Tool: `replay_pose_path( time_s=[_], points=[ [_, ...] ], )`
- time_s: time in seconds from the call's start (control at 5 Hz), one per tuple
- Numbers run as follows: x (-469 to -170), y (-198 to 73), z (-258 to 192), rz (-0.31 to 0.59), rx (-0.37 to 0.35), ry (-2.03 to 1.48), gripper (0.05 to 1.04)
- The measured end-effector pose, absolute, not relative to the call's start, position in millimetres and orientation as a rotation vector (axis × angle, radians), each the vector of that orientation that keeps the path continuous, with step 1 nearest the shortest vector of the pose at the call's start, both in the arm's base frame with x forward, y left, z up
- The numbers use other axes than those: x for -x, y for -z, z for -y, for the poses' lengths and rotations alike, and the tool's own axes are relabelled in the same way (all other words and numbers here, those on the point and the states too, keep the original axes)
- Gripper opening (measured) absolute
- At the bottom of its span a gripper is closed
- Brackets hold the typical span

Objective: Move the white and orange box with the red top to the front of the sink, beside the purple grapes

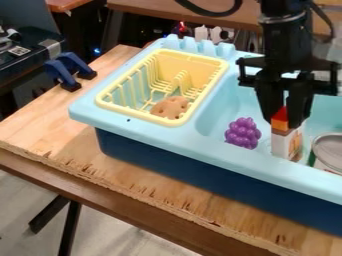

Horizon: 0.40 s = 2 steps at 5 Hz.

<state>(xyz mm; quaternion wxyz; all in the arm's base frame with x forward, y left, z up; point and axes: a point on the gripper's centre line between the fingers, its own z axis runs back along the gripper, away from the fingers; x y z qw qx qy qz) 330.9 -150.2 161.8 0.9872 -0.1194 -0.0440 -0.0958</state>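
Note:
The black gripper [286, 119] hangs over the right basin of the light blue toy sink [217, 107]. Its fingers are shut on the orange-red top of a small white box [286, 142], which stands upright between them. Just left of the box, a bunch of purple toy grapes [242, 133] lies in the basin. To the right is a metal can [328, 152], partly cut off by the view's edge. A brown cookie-like toy [170, 107] rests in the yellow dish rack [107, 105] on the sink's left side.
The sink's raised rim [267, 174] runs in front of the box and grapes. Under the sink is a wooden table [60, 135] with a rough front edge. Blue clamps [61, 75] sit at its left side, beside dark equipment [23, 62].

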Motion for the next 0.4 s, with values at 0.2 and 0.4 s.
replay_pose_path(
  time_s=[0.2, 0.4],
  points=[
    [-333.3, -157.4, 137.6, 0.068, 0.211, 0.16, 0.364],
    [-331.7, -149.3, 129.5, 0.044, 0.19, 0.13, 0.364]
  ],
)
